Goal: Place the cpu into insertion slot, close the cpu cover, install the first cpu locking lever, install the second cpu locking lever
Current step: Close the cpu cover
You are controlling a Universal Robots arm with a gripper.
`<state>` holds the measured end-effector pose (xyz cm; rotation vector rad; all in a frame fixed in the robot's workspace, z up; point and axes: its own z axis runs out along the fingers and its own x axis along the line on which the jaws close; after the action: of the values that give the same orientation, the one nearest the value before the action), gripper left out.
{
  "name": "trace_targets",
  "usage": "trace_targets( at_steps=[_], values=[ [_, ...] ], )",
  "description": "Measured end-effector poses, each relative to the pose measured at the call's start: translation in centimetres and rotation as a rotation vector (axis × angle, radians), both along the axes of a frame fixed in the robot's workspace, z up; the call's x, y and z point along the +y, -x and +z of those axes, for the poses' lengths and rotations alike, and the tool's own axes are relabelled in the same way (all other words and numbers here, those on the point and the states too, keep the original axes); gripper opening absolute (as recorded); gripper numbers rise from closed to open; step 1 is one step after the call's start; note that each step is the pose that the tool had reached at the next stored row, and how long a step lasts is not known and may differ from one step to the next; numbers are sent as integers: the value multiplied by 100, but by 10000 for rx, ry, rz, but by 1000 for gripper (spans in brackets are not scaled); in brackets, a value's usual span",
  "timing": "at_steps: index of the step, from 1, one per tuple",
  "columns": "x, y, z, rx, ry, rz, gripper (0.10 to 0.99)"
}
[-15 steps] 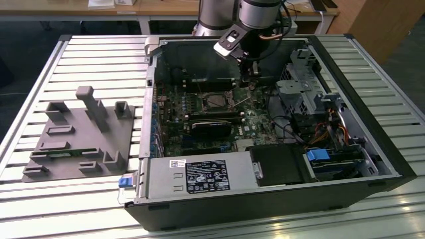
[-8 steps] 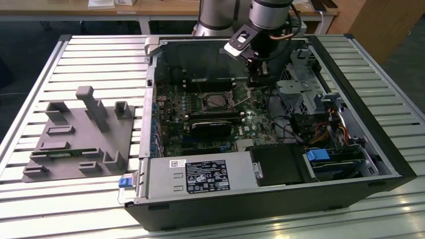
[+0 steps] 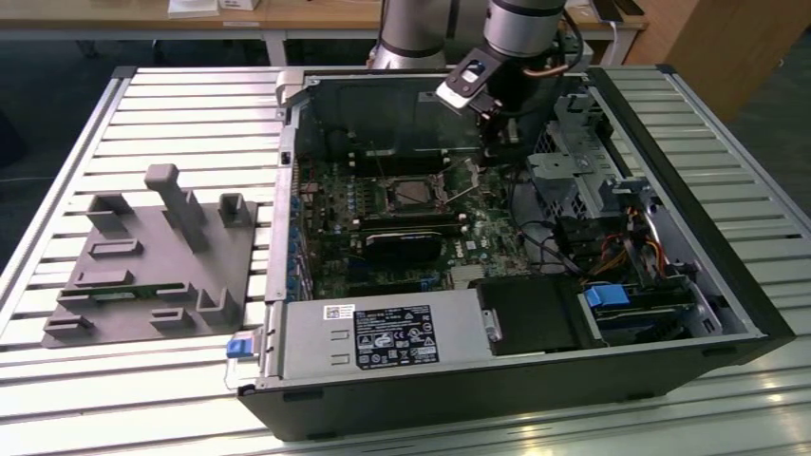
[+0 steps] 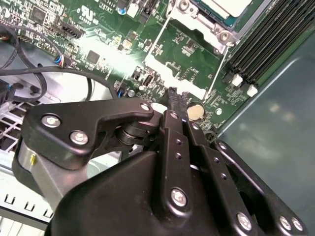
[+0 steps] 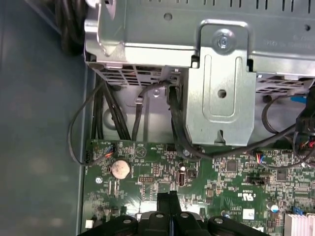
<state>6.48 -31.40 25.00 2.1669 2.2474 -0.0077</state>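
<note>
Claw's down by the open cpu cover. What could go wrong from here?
The shut claw sits just over the green board beside the coin cell; a low sweep might scrape components. The cpu cover stands open; its thin frame could snag the claw. Black cables hang close by.

Even, diffuse room light is falling on the green circuit board (image 3: 332,237), and the case walls around it are throwing only soft shadow. In the second wrist view, glare is whitening the board beside the gripper (image 4: 173,96), whose screws are catching small glints.
</note>
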Motion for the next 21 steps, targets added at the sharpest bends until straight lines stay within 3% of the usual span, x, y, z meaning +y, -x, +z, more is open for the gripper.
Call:
trace_targets(
  at_steps=[10,16,21],
  values=[
    [0,-56,-36,0,1,-125,106],
    [0,-57,-107,0,11,-163,106],
    [1,-14,-113,0,12,-165,106]
  ],
)
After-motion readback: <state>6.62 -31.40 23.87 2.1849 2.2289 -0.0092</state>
